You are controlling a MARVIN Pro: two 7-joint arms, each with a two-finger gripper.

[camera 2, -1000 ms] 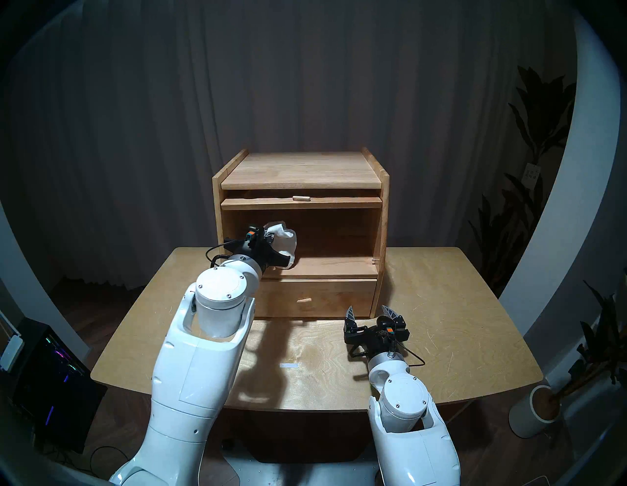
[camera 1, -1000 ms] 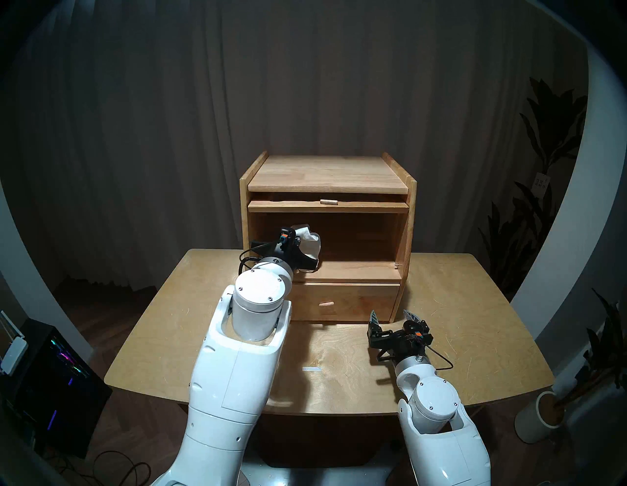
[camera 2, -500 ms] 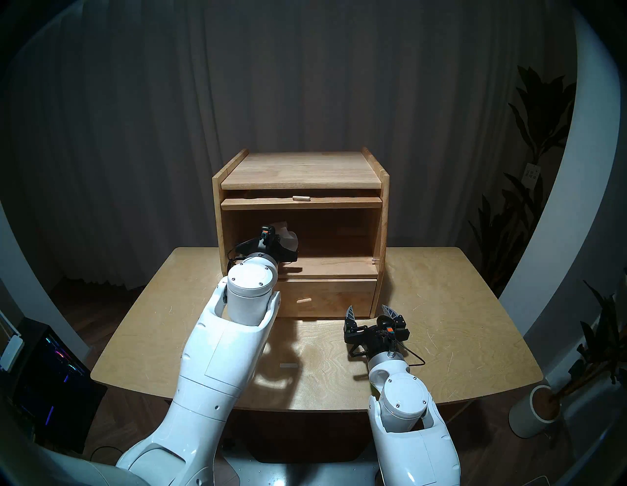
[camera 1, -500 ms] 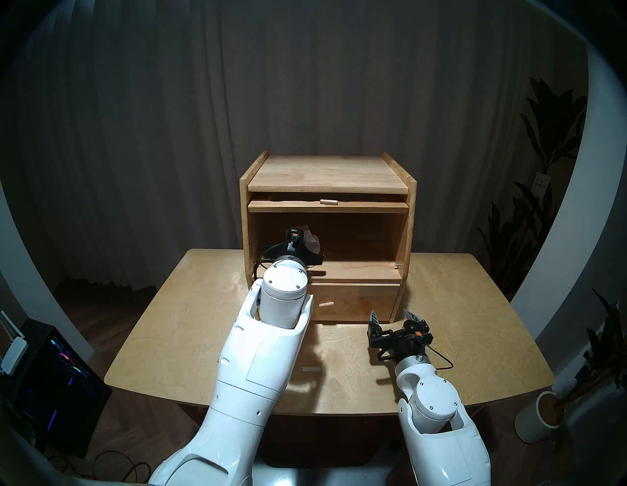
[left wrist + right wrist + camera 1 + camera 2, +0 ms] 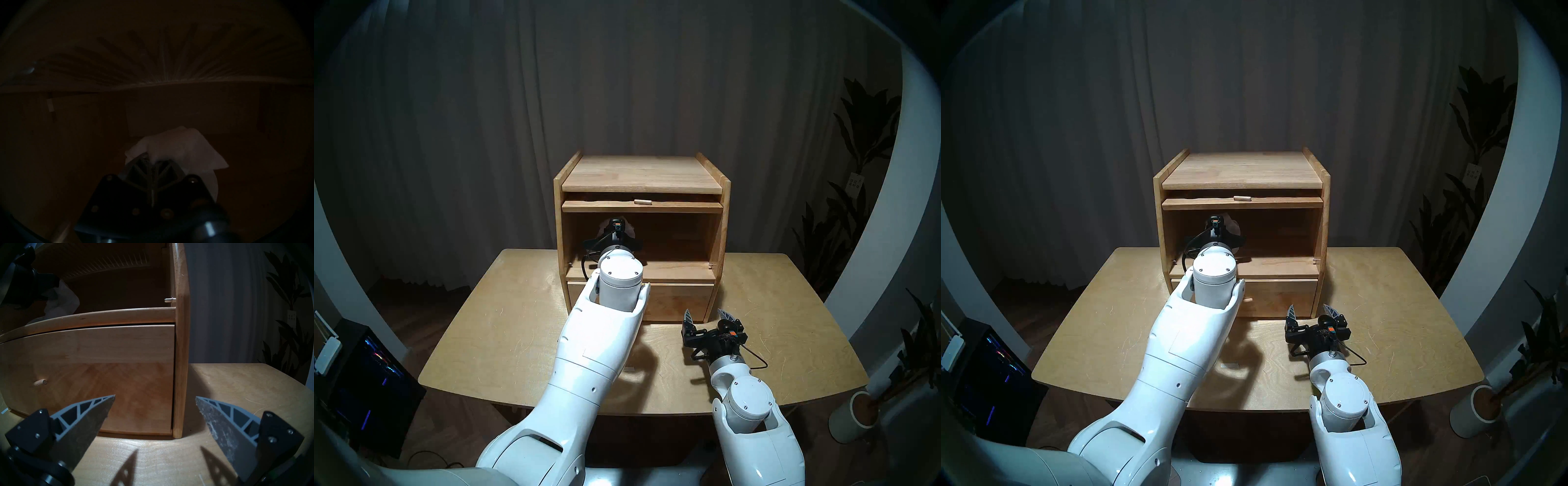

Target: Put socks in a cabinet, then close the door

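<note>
The light-brown wooden cabinet (image 5: 641,173) stands at the back of the table. Its door (image 5: 687,206) is swung up flat under the top, peg handle (image 5: 642,202) facing front, so the large compartment is open. The ribbed glass shows from below in the left wrist view (image 5: 161,56). My left gripper (image 5: 151,161) is inside the compartment's left half, shut on the white socks (image 5: 178,149), which also show in the right wrist view (image 5: 62,300). My right gripper (image 5: 707,314) is open and empty, low over the table by the cabinet's front right corner.
The drawer (image 5: 680,298) under the compartment is shut; its peg handle (image 5: 40,382) shows in the right wrist view. The wooden table (image 5: 789,322) has bare surface on both sides. A potted plant (image 5: 857,417) stands right, a dark computer case (image 5: 365,390) left.
My left arm has swung right and reached deeper into the compartment, carrying the socks from the opening's left edge to well inside. The right arm has not moved.
</note>
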